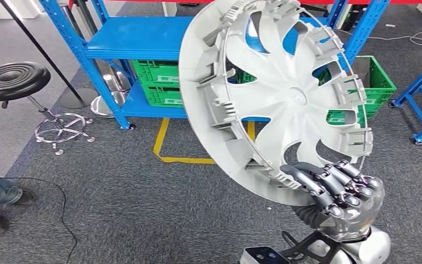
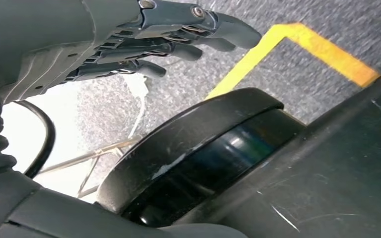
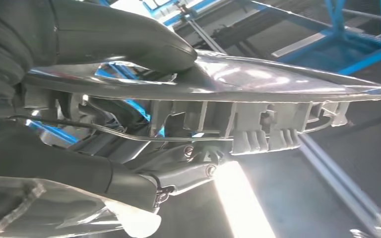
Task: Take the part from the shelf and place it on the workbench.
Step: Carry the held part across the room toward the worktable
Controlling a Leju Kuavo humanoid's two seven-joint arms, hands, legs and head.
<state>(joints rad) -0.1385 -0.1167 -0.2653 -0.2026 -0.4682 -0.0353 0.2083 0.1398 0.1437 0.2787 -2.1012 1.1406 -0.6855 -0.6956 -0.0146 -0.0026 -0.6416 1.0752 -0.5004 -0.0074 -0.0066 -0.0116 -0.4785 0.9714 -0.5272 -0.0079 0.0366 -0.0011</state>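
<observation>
Hubcap (image 1: 277, 96) is up in the air, big silver-white wheel cover with its ribbed back side toward the robot, held by the right hand (image 1: 338, 195) at the lower rim. From the wrist camera the thumb (image 3: 129, 37) lies across the shiny face and the fingers (image 3: 178, 173) tuck under the clips, so it's a proper grip. Left hand (image 2: 144, 39) hangs low over grey carpet with its fingers loosely extended and nothing in them. Behind the cover there's a blue shelf (image 1: 137, 38) with green crates (image 1: 156, 82) on the lower level; can't really tell what's inside them, the cover blocks a lot. Black stool (image 1: 14, 80) stands off to the left, near yellow floor tape (image 1: 167, 151).
</observation>
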